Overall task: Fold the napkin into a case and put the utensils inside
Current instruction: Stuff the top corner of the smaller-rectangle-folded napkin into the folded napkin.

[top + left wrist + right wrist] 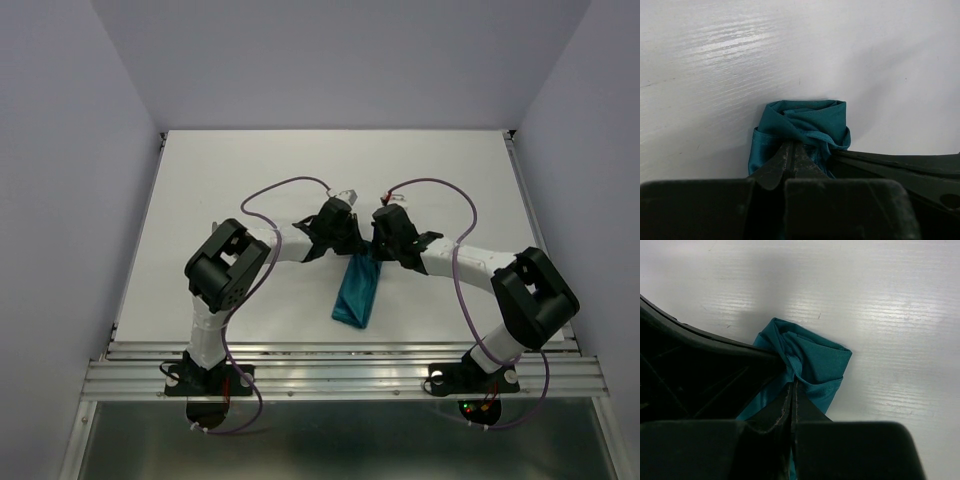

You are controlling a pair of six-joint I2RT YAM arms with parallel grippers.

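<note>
Top: napkin point(356, 292) is folded into a narrow teal strip. It lies on the bench point(250, 170) mid-front, long axis near-to-far, slightly tilted. Left arm point(285, 245) and right arm point(470, 262) converge on its far end. Tips are hidden under the wrists here.

Left wrist: left jaws together, clamped on a fold at the napkin's point(805, 120) bunched end. Right arm's dark finger sits alongside at right.

Right wrist: right jaws together, pinching the same end of the napkin point(817, 360), probably a top layer, hard to tell. Left arm's dark body is just left, against the cloth.
</note>
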